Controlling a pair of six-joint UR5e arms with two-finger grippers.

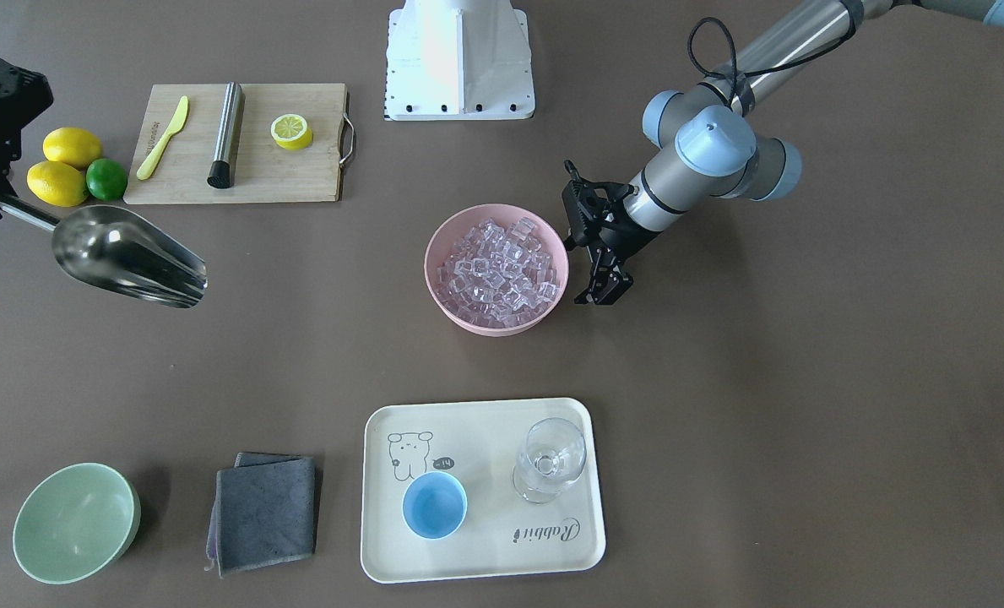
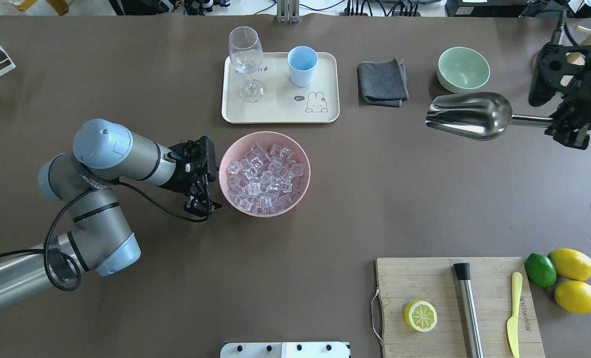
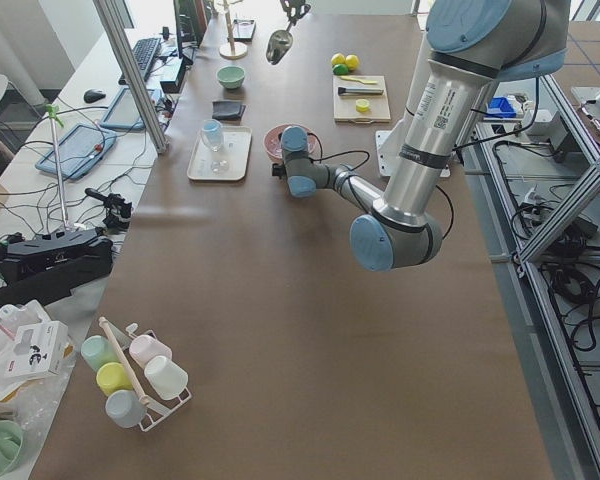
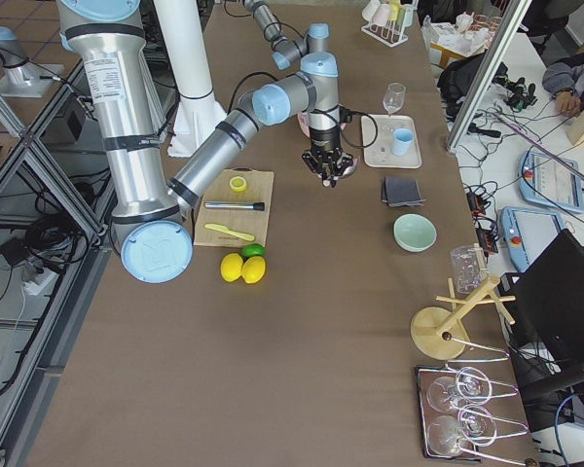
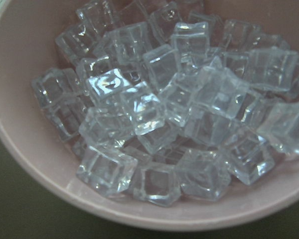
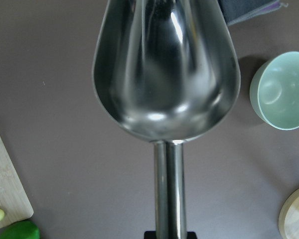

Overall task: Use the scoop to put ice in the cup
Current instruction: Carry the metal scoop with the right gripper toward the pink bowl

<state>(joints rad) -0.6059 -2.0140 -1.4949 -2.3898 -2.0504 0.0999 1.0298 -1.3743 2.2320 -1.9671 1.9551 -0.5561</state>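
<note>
The ice [image 2: 263, 179] fills a pink bowl [image 2: 302, 154] at mid-table; it also fills the left wrist view [image 5: 164, 114]. My left gripper [image 2: 198, 204] sits low beside the bowl's left side, touching its rim, jaws open and empty. My right gripper [image 2: 566, 122] is shut on the handle of the steel scoop [image 2: 469, 117], held level above the table at the far right, trough empty [image 6: 167, 69] and pointing toward the bowl. The light-blue cup [image 2: 302, 65] stands upright on a cream tray [image 2: 275, 109] behind the bowl.
A clear stemmed glass [image 2: 245, 54] shares the tray. A grey cloth [image 2: 382, 82] and pale green bowl [image 2: 463, 68] lie right of it, near the scoop. A cutting board [image 2: 424, 283] with lemon half, steel cylinder and knife, plus lemons [image 2: 571, 263], sits front right.
</note>
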